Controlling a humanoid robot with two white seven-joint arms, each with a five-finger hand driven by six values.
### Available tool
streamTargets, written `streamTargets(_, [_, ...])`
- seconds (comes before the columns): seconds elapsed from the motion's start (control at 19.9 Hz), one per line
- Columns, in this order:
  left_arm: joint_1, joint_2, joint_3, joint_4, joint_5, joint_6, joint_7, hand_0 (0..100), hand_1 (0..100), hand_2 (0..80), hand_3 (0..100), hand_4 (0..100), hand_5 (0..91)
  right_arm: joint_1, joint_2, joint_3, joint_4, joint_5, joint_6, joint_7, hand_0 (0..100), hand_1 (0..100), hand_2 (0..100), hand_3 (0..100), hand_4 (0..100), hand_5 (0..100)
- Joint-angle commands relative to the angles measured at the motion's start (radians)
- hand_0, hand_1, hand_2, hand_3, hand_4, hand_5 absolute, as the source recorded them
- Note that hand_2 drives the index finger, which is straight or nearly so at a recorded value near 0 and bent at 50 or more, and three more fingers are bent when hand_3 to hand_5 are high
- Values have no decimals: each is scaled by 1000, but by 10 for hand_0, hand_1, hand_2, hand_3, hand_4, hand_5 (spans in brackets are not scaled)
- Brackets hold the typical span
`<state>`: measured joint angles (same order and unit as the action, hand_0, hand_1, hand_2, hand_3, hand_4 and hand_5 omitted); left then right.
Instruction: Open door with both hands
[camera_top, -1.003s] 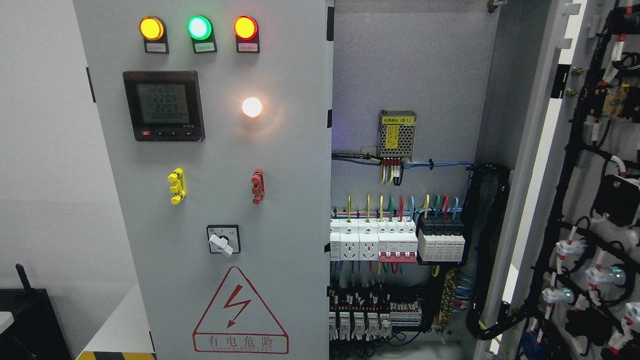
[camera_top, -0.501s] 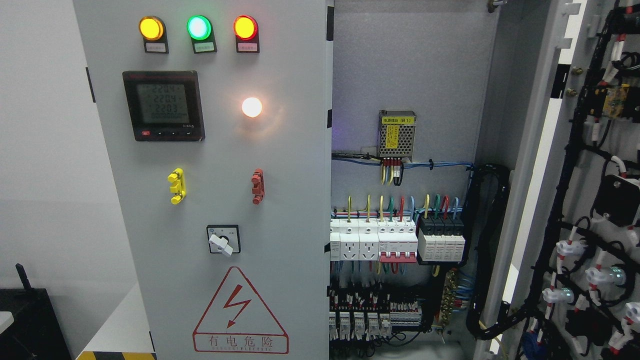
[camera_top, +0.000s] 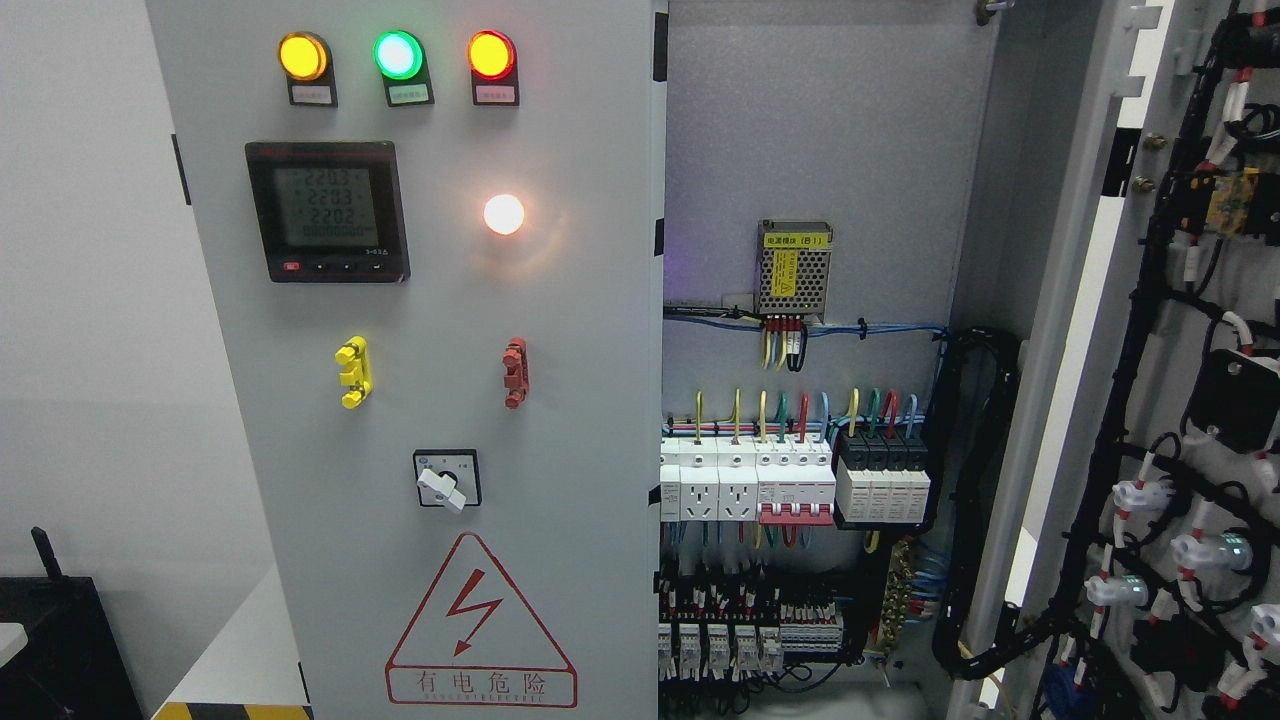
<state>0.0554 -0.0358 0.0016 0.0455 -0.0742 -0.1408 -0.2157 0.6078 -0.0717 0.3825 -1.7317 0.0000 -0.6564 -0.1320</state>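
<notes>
Neither hand shows, so I cannot tell their state; the right door (camera_top: 1150, 400) hangs open, and I should finish gently.

4 lamps (camera_top: 397, 55), 2 doors (camera_top: 560, 400) – 1 meter (camera_top: 327, 211)

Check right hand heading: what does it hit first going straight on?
Cannot say: neither hand shows in the head view. Only the closed left door and the right door, already swung open, are visible.
</notes>
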Motion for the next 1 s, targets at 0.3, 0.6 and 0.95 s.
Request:
streamTargets(0.3, [0, -3, -14, 5, 1, 0, -1, 120, 389, 0, 0, 0, 0, -362, 4, 7, -109, -55, 282, 2, 120, 389, 0, 0, 0, 0])
streamTargets(0.6, [0, -3, -14, 5, -1, 0, -1, 120, 389, 0, 0, 0, 0, -565, 18, -22, -72, -189, 451, 2, 120, 389, 0, 0, 0, 0])
streamTargets(0.95, [0, -3, -14, 5, -1, 0, -1, 120, 389, 0, 0, 0, 0, -730, 21, -22, -33, -193, 552, 2, 120, 389, 0, 0, 0, 0])
